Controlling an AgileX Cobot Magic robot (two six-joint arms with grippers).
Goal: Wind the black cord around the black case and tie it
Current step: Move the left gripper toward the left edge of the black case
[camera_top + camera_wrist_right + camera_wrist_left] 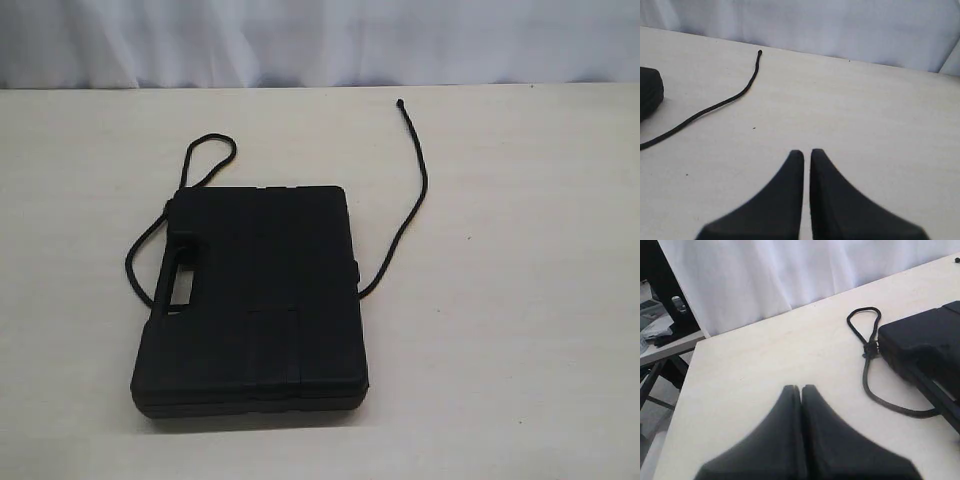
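Step in hand, by judgement: first pickup of the two cord ends, with no wrap made yet.

1. Note left pincer (801, 388) clenched and empty, poised over bare worktop (765, 365), well apart from the cord (870, 348). Release before descent.
2. Locate the loop (864, 309) lying flat just beyond the far left corner of the case (255, 300), knot close to that corner. Grasp at or just behind the knot, not across the open loop, to guard against slipping.
3. Trace the left strand from the knot, bowing out beside the handle slot (182, 285) and vanishing under the case edge there. Expect slack here; draw it up before wrapping.
4. Treat the case as lying flat near the worktop centre, handle side leftward. Avoid dragging it: likely to slide under a hard sideways pull.
5. Pick out the right strand emerging midway along the right edge of the case, apparently after passing beneath, and curving away to the knotted tip (400, 102) near the far worktop edge.
6. Note right pincer (806, 152) clenched and empty over bare worktop, well apart from strand and tip. Release, approach from above, and grip a little short of the tip, leaving tail enough for threading the loop.
7. Raise both ends together, cross them over the case top, and keep tension even.
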